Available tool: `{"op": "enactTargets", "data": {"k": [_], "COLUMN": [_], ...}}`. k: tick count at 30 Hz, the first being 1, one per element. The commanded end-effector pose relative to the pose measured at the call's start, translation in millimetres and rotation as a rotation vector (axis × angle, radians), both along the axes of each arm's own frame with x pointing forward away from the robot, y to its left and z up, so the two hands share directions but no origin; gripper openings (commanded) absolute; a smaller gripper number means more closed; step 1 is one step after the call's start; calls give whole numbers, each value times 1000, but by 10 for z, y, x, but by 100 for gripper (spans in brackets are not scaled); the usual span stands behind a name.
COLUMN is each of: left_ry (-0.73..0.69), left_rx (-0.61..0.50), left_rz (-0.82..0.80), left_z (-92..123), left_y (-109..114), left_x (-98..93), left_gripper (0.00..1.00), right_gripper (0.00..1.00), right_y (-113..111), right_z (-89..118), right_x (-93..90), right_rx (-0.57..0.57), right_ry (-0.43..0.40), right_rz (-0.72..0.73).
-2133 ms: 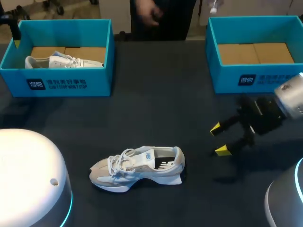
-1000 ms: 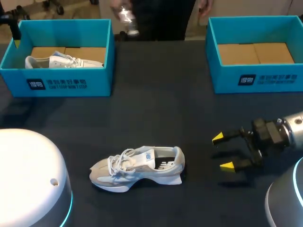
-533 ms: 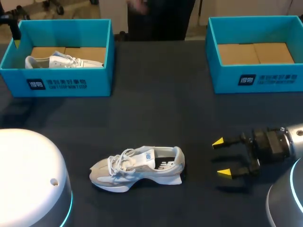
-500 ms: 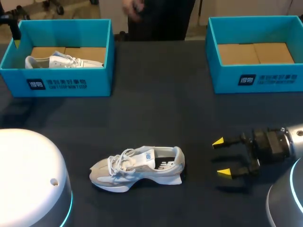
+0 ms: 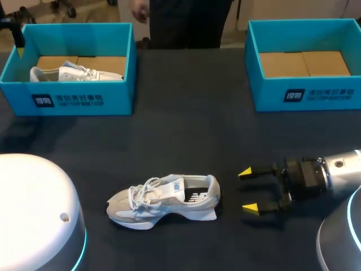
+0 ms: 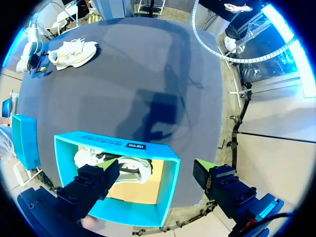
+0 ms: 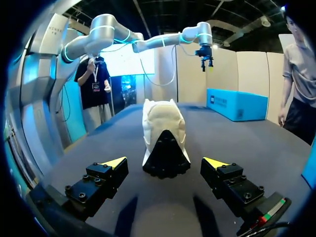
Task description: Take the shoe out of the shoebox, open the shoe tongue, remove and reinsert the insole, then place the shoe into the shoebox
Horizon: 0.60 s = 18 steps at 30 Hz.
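Just ahead of wide-spread right fingers (image 7: 107, 174), shoe (image 7: 163, 133) heel-on, left fingers (image 6: 94, 180) wide above black-labelled shoebox (image 6: 98, 140)

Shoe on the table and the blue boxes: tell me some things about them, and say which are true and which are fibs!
1. The shoe lies on the table, outside both boxes. True.
2. The right box holds a shoe. False: no shoe is in it; the second shoe is in the left box.
3. The right gripper is shut on the shoe. False: it is open, beside the heel, not touching.
4. The shoe's heel points toward the right gripper. True.
5. The left gripper is open above the left box. True.
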<state>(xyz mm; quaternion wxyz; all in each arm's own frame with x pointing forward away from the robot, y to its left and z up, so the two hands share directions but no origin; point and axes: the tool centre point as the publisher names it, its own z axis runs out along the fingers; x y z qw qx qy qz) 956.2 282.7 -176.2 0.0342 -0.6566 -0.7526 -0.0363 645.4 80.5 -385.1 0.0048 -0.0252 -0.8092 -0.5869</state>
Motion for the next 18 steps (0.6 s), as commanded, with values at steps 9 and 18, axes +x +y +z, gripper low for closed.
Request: {"op": "enactTargets", "data": {"k": [9, 18], "left_ry": [-1, -1], "left_rx": [3, 3], "left_rz": [-1, -1], "left_z": [2, 2], "left_y": [2, 2], "left_x": [-6, -6], "left_gripper": [100, 100], "right_gripper": [100, 100], "right_y": [279, 418], "right_z": [-176, -287], "right_x": [256, 270], "right_rx": [12, 8], "right_ry": [16, 43], "right_rz": [63, 87]}}
